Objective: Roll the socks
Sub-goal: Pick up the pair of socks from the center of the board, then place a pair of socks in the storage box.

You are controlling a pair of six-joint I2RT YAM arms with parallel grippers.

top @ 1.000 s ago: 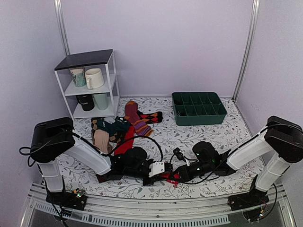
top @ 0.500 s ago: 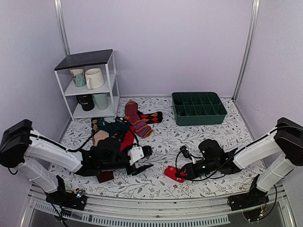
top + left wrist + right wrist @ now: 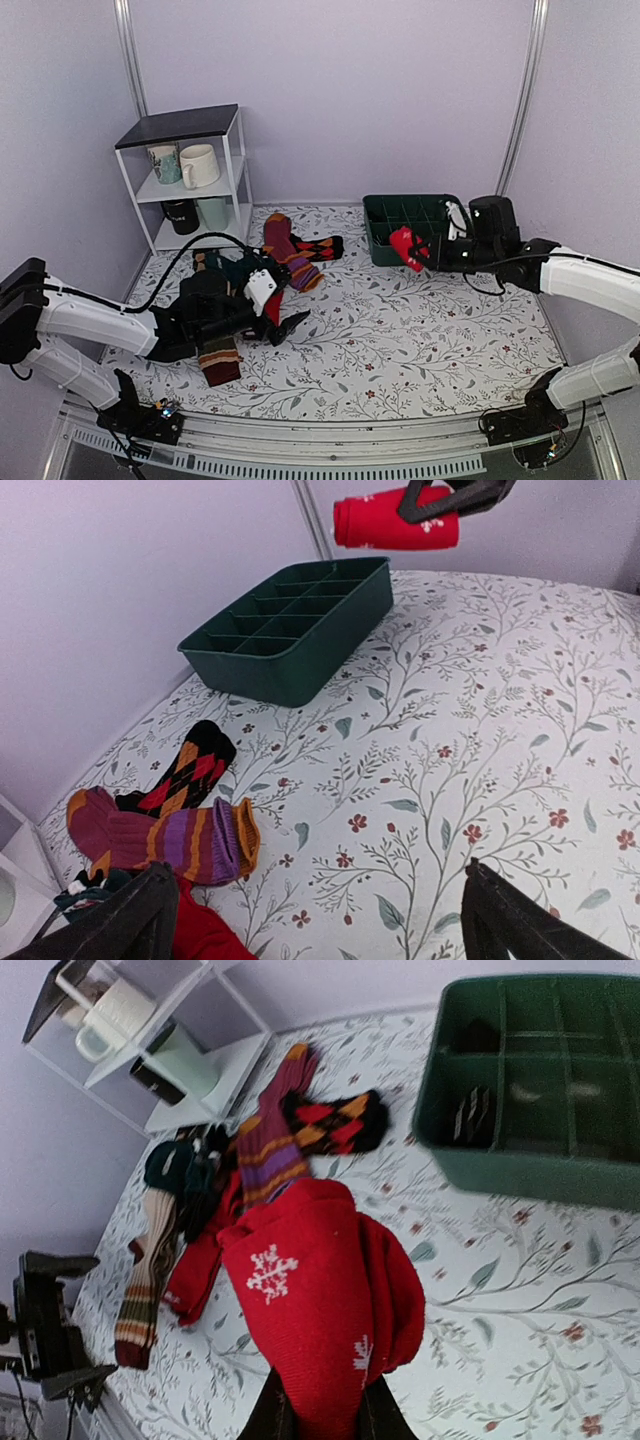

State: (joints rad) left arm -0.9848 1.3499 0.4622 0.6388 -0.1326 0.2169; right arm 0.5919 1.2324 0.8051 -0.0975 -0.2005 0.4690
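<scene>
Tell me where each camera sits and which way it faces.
Top external: high behind the arm bases, looking down across the table; both arms show, left gripper and right gripper.
Left wrist: low over the table, facing the green tray; its open fingers at the bottom corners.
Right wrist: raised near the tray, facing the shelf; its fingers pinch the rolled red socks.
Shared: both wrist views show tray and socks.
</scene>
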